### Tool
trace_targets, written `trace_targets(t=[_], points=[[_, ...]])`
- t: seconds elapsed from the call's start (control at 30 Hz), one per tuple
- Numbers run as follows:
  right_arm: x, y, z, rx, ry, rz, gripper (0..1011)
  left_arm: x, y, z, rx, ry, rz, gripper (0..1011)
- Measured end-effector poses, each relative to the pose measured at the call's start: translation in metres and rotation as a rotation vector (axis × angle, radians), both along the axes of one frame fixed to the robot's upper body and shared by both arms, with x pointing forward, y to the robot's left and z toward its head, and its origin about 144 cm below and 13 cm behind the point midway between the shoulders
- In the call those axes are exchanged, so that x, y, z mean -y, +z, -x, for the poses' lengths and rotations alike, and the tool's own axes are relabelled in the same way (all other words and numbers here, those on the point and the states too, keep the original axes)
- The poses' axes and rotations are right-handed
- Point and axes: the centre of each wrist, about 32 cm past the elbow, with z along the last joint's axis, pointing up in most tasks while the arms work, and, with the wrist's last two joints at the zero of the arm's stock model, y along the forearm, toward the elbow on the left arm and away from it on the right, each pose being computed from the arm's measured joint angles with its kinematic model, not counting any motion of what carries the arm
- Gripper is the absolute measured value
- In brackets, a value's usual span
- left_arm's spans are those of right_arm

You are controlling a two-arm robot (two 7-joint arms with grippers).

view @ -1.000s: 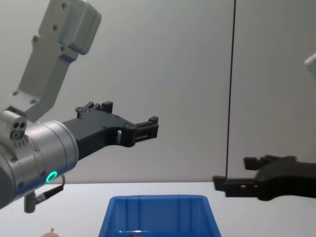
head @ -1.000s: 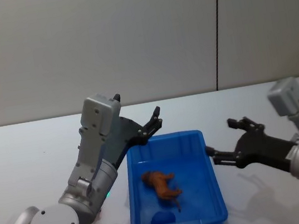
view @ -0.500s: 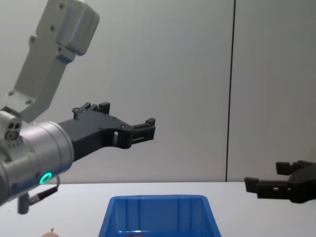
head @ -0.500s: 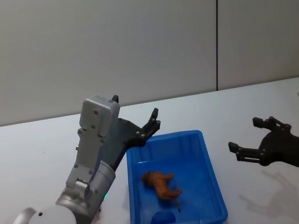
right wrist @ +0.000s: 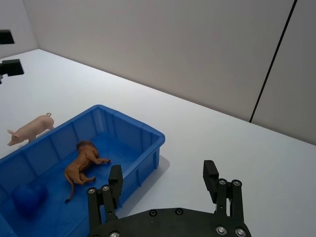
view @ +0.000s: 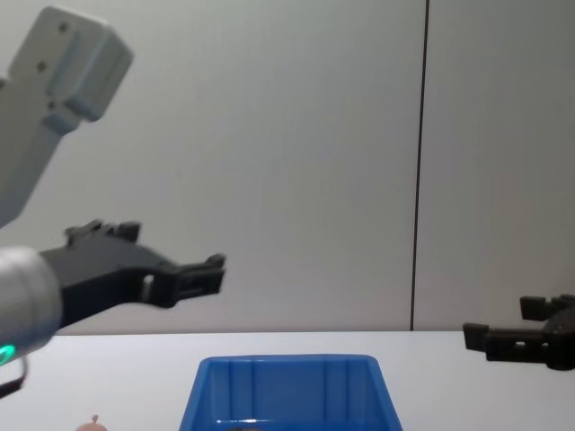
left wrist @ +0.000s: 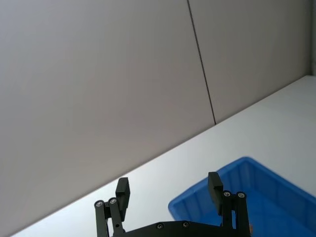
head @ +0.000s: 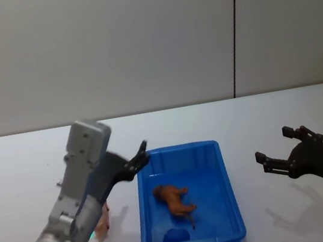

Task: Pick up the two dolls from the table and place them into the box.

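A brown lion-like doll [head: 173, 199] [right wrist: 84, 160] lies on its side inside the blue box [head: 181, 149] [right wrist: 134, 124] [view: 287, 365]. A pink pig doll [head: 102, 222] [right wrist: 29, 128] stands on the white table [head: 21, 160] just outside the box's left wall, partly hidden by my left arm in the head view. My left gripper [head: 137, 157] [left wrist: 168, 183] [view: 208, 269] hangs open and empty above the box's far left corner. My right gripper [head: 274, 145] [right wrist: 163, 175] [view: 485, 337] hovers open and empty over the table, to the right of the box.
A dark blue rounded object [head: 175, 236] [right wrist: 27, 197] sits in the near end of the box. A grey wall with a vertical dark seam [head: 233, 31] rises behind the table. Bare tabletop lies between the box and my right gripper.
My left arm has drawn back to the left and lower, uncovering the pig doll. My right gripper has pulled away from the box to the right. The lion doll has not moved.
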Motion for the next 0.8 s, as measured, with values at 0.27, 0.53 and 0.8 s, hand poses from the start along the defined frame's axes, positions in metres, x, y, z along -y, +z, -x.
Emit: trace_targets(t=[0.27, 0.53, 0.8], points=[[0.002, 0.000, 0.001, -0.003, -0.005, -0.002, 1001, -0.011, -0.009, 0.021, -0.089, 0.074, -0.003, 1001], [0.003, 0.000, 0.001, -0.003, -0.008, -0.003, 1001, -0.021, -0.024, 0.035, -0.161, 0.124, 0.008, 1001], [0.003, 0.000, 0.001, -0.004, -0.009, -0.003, 1001, -0.031, -0.041, 0.038, -0.213, 0.155, 0.010, 1001]])
